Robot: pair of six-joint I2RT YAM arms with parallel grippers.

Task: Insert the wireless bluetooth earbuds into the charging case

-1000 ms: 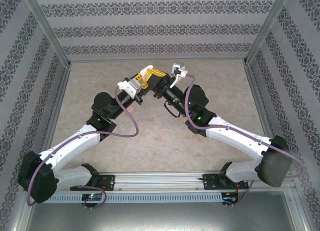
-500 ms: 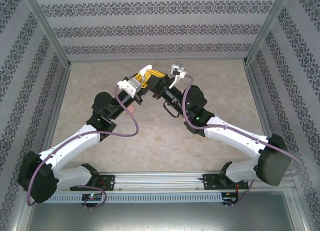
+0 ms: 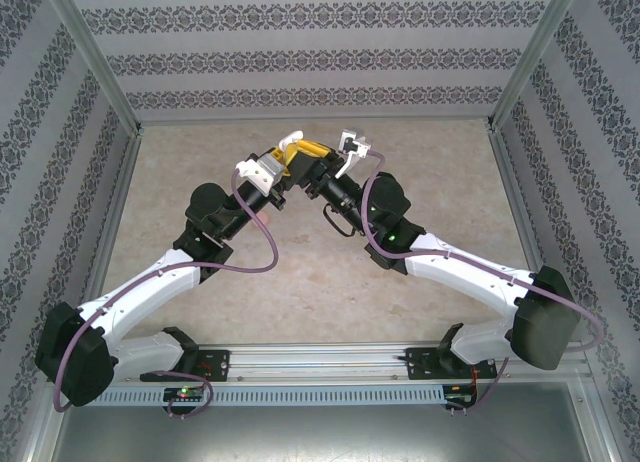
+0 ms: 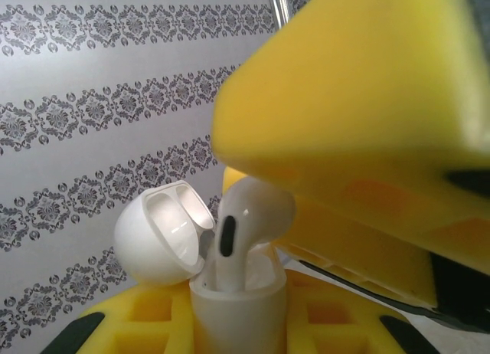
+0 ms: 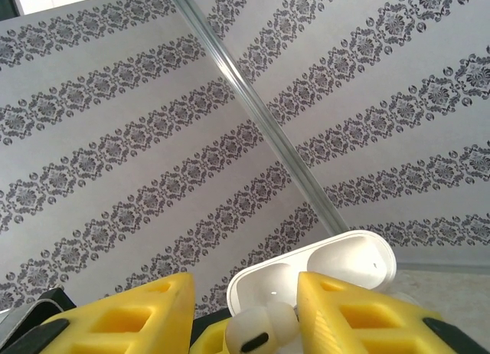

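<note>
the 2 arms meet over the far middle of the table [image 3: 300, 282], with their yellow tips close together.

the left gripper [image 4: 237, 327] is closed tight on the white charging case [image 4: 237, 308]. its 2 yellow fingers [image 4: 115, 331] press the case from both sides, and the case stands upright between them. the lid [image 4: 164, 231] is flipped open and leans off to the left in the left wrist view.

1 white earbud [image 4: 249, 212] sits in the case. its stem goes down inside and its round head sticks out of the top. a dark oval spot on the bud faces the camera.

the right gripper [image 5: 245, 293] is right at the case. its 2 yellow fingers [image 5: 130, 316] stand a bit apart, with the earbud [image 5: 260, 332] between them. there is a gap between the bud and the finger on the left of the right wrist view, so the bud is not pinched. the bud lies very close to the other finger, and i cannot tell if they touch. behind the bud the open charging case [image 5: 337, 266] shows its white inside.

in the left wrist view, 1 fat yellow finger of the right gripper looks big at the upper right, just above the bud's head.

a wall [image 5: 115, 139] with grey flower stripes is behind it all.
</note>
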